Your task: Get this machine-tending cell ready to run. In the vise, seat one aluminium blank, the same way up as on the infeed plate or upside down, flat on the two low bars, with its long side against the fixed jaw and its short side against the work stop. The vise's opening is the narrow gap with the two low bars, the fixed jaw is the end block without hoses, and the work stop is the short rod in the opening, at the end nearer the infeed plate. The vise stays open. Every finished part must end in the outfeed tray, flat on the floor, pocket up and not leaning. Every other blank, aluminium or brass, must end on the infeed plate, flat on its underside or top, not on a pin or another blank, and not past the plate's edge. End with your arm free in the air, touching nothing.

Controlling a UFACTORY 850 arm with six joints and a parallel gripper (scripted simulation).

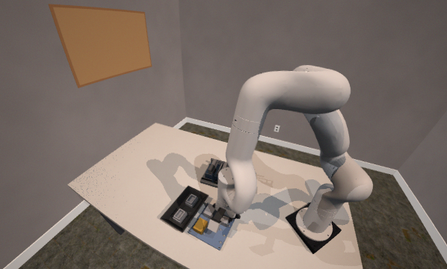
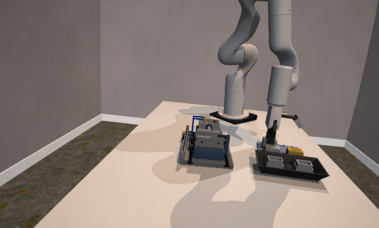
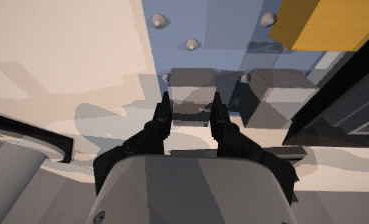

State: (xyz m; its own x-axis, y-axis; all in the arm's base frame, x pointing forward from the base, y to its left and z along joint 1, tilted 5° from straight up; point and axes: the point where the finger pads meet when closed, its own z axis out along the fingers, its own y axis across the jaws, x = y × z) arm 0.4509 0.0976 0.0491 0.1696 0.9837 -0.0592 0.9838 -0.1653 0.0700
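My gripper (image 3: 191, 101) (image 2: 270, 142) is shut on an aluminium blank (image 3: 192, 92), low over the infeed plate (image 1: 217, 240) (image 3: 215, 60). A finger lies against each side of the blank. Whether the blank is lifted is not clear. A second aluminium blank (image 3: 280, 97) (image 1: 209, 210) sits beside it, on the outfeed tray's side. A brass blank (image 1: 200, 226) (image 2: 295, 151) (image 3: 335, 25) is also on the plate. The outfeed tray (image 1: 177, 204) (image 2: 291, 173) holds two finished parts (image 2: 274, 161) (image 2: 303, 165), pocket up. The vise (image 1: 215, 174) (image 2: 210, 142) has its opening hidden.
Grey pins (image 3: 158, 20) (image 3: 191, 44) (image 3: 268, 19) stand up from the plate around the blanks. The tray's wall runs close along the plate. The vise has blue hoses (image 2: 193, 125) on its rear block. The arm's base stands at the table's far side in the exterior view.
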